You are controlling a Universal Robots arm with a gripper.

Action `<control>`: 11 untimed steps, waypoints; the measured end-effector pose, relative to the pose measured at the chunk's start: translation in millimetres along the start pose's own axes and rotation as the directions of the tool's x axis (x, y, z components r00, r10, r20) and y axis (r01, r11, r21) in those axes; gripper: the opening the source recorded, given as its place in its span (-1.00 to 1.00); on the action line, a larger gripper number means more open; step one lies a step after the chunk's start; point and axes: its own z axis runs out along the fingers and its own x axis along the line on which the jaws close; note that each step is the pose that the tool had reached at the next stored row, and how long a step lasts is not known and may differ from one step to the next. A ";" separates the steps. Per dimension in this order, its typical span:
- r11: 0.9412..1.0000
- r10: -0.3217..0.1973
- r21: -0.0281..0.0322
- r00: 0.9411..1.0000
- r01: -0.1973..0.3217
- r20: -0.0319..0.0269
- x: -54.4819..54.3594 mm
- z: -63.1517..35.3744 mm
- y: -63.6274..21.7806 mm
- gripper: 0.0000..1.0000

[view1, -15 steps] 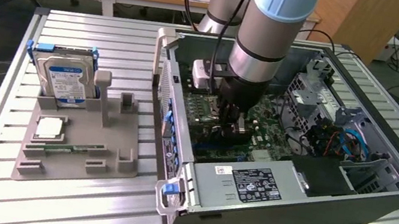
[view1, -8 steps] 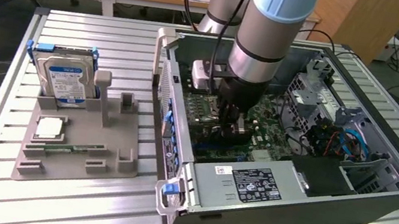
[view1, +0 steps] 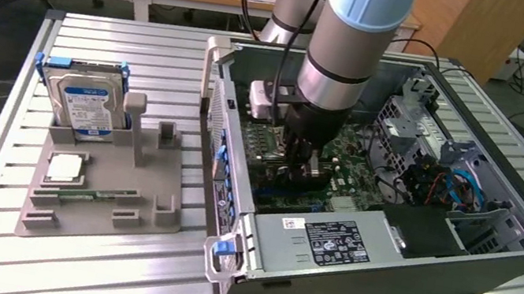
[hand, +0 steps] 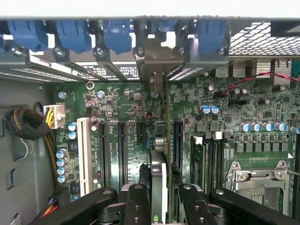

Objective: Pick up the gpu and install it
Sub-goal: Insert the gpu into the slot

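Note:
My gripper (view1: 301, 168) is lowered into the open computer case (view1: 499, 259), just above the green motherboard (view1: 352, 150). In the wrist view the gripper (hand: 161, 194) is shut on the gpu (hand: 158, 171), a thin dark card seen edge-on between the two black fingers (hand: 136, 201). The card stands upright over the motherboard (hand: 122, 103), in line with the long black expansion slots (hand: 121, 150). Its far end reaches the pale metal bracket opening (hand: 157, 65) in the case's rear wall. Whether the card sits in a slot I cannot tell.
A grey fixture tray (view1: 154, 185) on the exterior view's left holds a silver hard drive with a blue label (view1: 87, 108), a slim green memory stick (view1: 88, 195) and a square chip (view1: 63, 167). The power supply (view1: 332, 240) fills the case's near end. Blue slot latches (hand: 75, 35) and a CPU socket (hand: 255, 176) flank the card.

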 end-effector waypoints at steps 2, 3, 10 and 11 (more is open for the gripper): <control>1.000 0.000 0.000 1.000 0.000 0.000 0.3 0.2 0.3 -0.45; 1.000 0.000 0.000 1.000 0.000 0.000 0.4 0.3 0.3 -0.45; 1.000 0.000 0.000 1.000 0.000 0.000 1.1 1.1 0.3 -0.45; 1.000 0.000 0.000 1.000 0.000 0.000 1.0 1.2 0.3 -0.45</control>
